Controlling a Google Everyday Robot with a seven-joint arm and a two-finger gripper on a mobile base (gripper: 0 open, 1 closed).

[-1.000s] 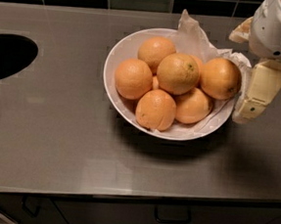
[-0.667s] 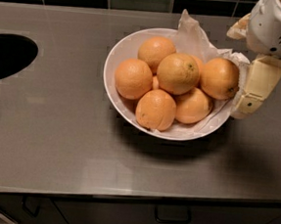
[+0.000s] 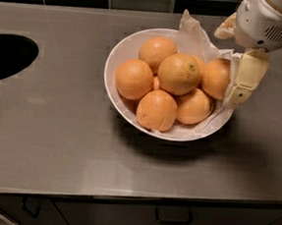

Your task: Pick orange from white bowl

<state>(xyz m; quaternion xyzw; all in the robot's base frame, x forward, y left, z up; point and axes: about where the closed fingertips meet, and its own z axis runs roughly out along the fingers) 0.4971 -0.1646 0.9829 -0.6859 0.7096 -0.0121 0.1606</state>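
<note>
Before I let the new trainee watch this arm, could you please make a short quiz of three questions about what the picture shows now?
1. True or false: the gripper is at the left rim of the white bowl.
2. What lines the bowl under the fruit? A: white paper. B: green cloth. C: metal foil.
3. In a few words: which orange lies nearest the gripper?

Key
1. False. It is at the right rim.
2. A.
3. The rightmost orange, just beside the gripper.
</note>
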